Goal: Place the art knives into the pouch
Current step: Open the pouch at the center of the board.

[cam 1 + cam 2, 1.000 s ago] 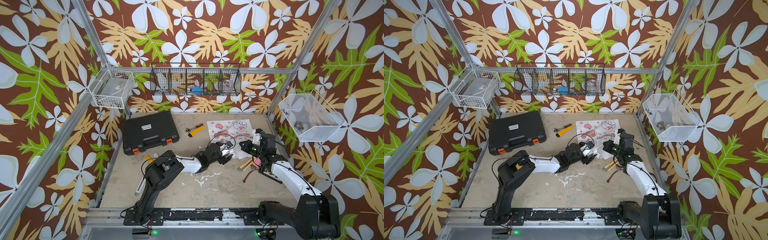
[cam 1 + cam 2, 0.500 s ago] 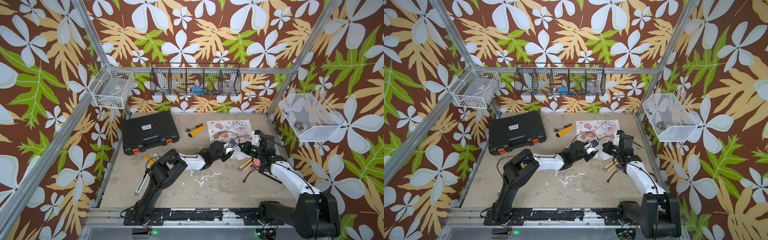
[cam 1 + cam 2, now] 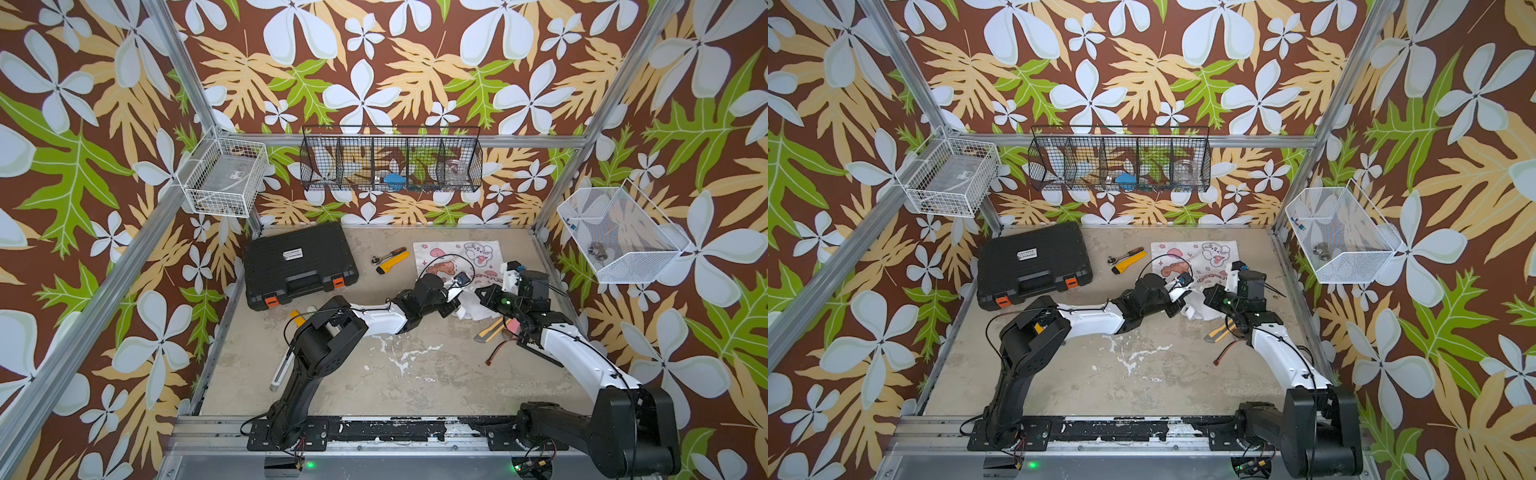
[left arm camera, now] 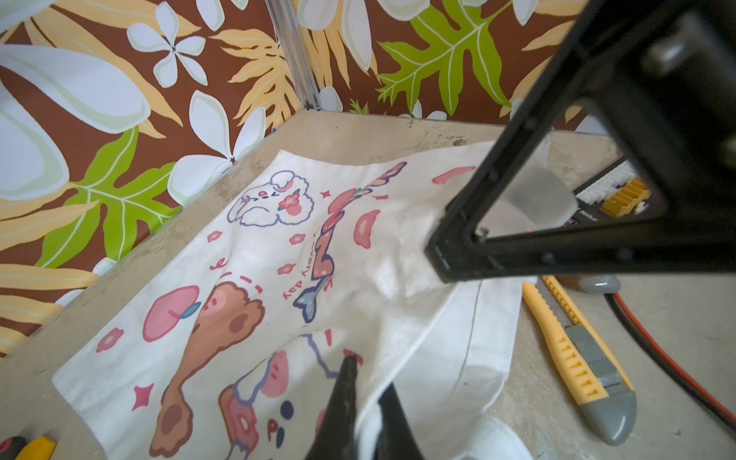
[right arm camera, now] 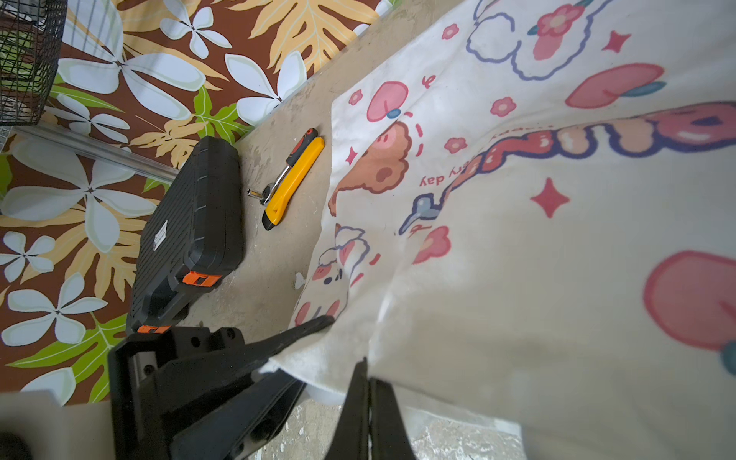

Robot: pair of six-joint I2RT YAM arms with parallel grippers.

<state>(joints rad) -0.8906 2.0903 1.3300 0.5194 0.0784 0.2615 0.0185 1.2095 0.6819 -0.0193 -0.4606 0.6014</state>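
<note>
The pouch (image 3: 457,257), a white printed cloth bag, lies flat at the back right of the table, also in a top view (image 3: 1196,257). Its near rim is bunched and lifted between both grippers. My left gripper (image 4: 370,378) is shut on the pouch's (image 4: 278,259) rim, with cloth between the black fingers. My right gripper (image 5: 368,372) is shut on the pouch's (image 5: 517,199) edge from the other side. One yellow art knife (image 3: 392,262) lies left of the pouch beside a ratchet. A second, yellow and grey, knife (image 4: 577,358) lies by the right arm, near the rim.
A black tool case (image 3: 299,264) with orange latches sits at the back left. A ratchet (image 3: 388,254) lies next to the far knife. A red cable (image 3: 500,353) trails under the right arm. Wire baskets (image 3: 390,164) hang on the walls. A white tool (image 3: 282,365) lies by the left arm's base.
My left gripper has reached right to the pouch's near rim and shut on the cloth. The right gripper has stayed shut on the rim, barely moving.
</note>
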